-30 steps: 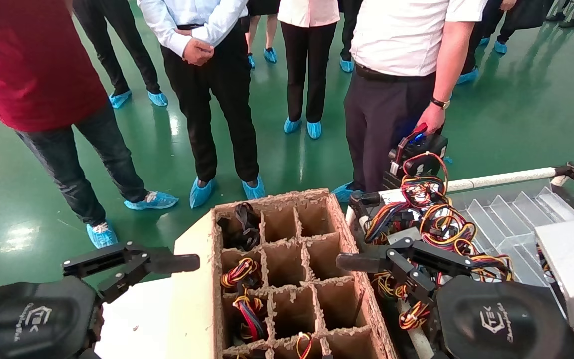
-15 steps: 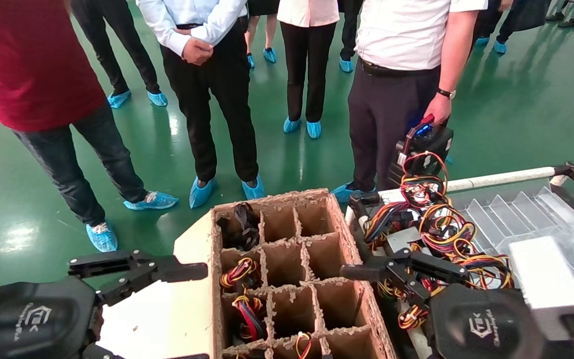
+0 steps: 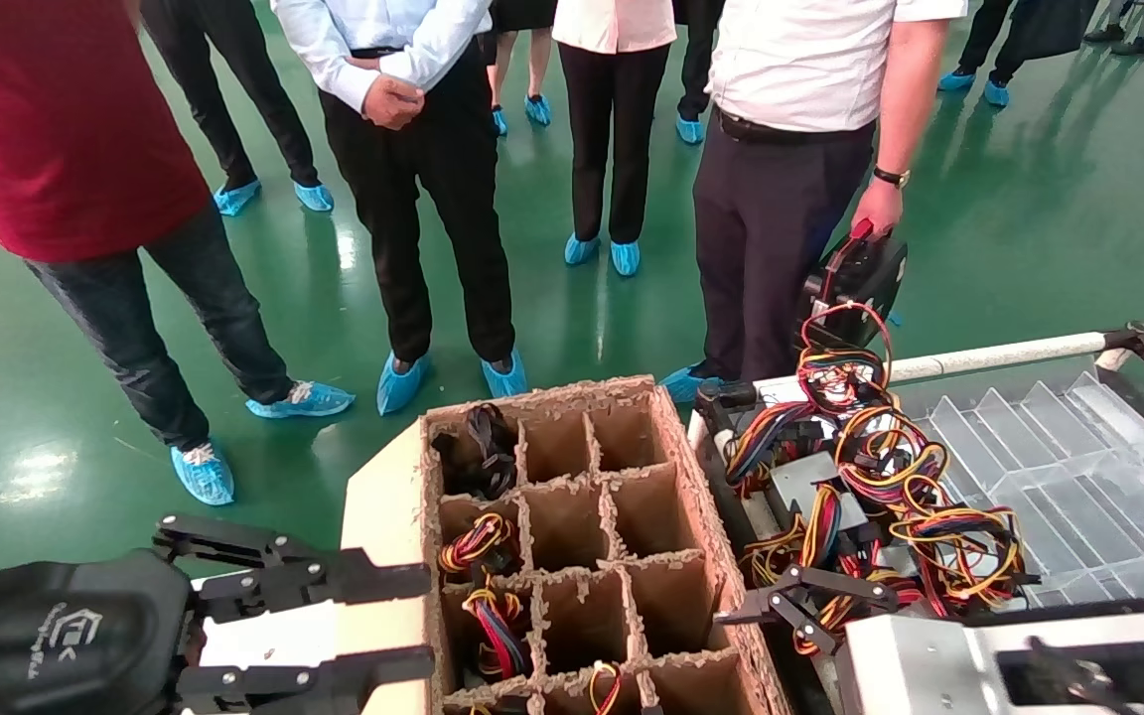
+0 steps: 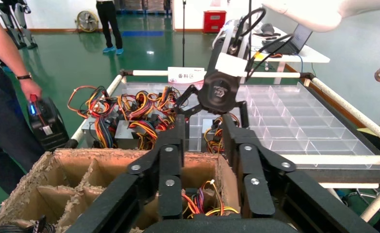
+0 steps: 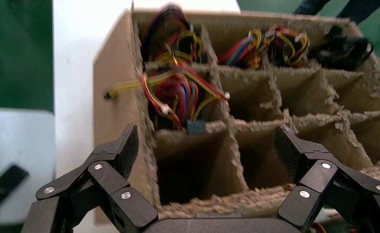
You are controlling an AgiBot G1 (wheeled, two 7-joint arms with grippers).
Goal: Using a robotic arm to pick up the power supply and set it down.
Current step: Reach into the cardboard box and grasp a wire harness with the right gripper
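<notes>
Since the earlier frames: your right gripper (image 3: pixel 781 618) has drawn back low toward the near edge, and your left gripper (image 3: pixel 388 623) has partly closed so both of its fingers now reach over the near left edge of the cardboard box (image 3: pixel 701 467).

Item 1, right gripper: fingers spread wide, holding nothing. It sits between the box's right wall and the heap of power supplies (image 3: pixel 860 467). From its wrist camera it (image 5: pixel 205 150) faces the divided compartments of the box (image 5: pixel 115 92).

Item 2, left gripper: fingers apart at a moderate gap, holding nothing. In its wrist view it (image 4: pixel 205 128) looks across the box (image 4: pixel 57 174) toward the clear divided tray (image 4: pixel 294 121).

Item 3, power supplies: grey metal units tangled in yellow, red, orange and black cables (image 4: pixel 134 109), lying in the left end of the clear tray (image 3: pixel 1059 467), just right of the box. None is grasped.

Item 4, box contents: several compartments hold cable bundles (image 3: pixel 478 541); others show bare cardboard.

Item 5, bystander in a white shirt (image 3: pixel 810 60) holds a black handset (image 3: pixel 860 278) behind the tray.
</notes>
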